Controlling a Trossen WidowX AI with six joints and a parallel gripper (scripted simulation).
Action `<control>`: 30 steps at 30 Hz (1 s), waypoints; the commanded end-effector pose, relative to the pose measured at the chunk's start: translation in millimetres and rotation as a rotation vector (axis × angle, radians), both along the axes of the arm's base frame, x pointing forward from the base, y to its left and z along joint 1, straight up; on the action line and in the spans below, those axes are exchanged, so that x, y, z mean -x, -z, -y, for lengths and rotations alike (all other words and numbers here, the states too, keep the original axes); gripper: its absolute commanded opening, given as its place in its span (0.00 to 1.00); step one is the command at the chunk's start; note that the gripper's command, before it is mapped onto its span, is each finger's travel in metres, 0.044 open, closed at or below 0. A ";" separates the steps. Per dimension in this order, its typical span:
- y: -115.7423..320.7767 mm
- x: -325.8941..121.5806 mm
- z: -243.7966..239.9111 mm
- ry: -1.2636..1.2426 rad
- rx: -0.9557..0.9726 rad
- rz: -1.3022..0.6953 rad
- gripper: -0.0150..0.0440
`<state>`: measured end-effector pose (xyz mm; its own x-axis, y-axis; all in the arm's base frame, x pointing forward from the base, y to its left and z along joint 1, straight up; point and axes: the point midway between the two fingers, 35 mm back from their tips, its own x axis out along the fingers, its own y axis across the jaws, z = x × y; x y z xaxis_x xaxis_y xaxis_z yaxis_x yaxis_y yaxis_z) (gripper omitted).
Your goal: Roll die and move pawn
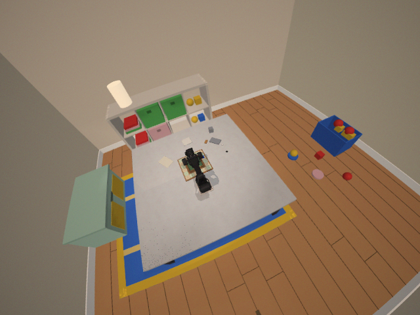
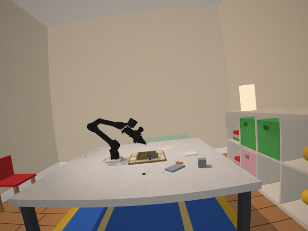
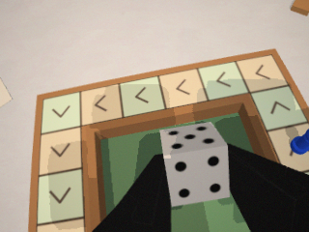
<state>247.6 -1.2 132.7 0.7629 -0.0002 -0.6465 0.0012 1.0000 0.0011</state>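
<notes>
My gripper (image 2: 146,144) (image 3: 191,158) is shut on the white die (image 3: 195,164) and holds it above the dice tray. In the wrist view the die shows five pips on one face and four on another. The dice tray (image 2: 147,152) (image 3: 183,115) has brown walls and a green floor, in the middle of the board (image 2: 129,163) (image 3: 156,74). Squares with arrows ring the tray. The blue pawn (image 2: 149,158) (image 3: 300,144) stands on a square of the ring, at the right edge of the wrist view.
Beyond the board lie a dark grey slab (image 1: 215,140) (image 2: 174,167), a grey cube (image 1: 210,129) (image 2: 201,162), a small orange-brown block (image 1: 205,141) (image 2: 179,162) (image 3: 300,7) and a small black piece (image 1: 226,151) (image 2: 143,173). Two pale flat pieces (image 1: 165,161) (image 1: 186,141) lie near the board.
</notes>
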 end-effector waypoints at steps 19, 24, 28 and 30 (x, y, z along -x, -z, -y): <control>-0.2 0.0 0.0 0.000 0.000 0.001 0.52; -14.9 -0.4 0.0 0.002 0.000 0.003 0.74; -40.2 0.8 0.0 0.004 0.000 0.005 0.92; -40.2 0.8 0.0 0.004 0.000 0.005 1.00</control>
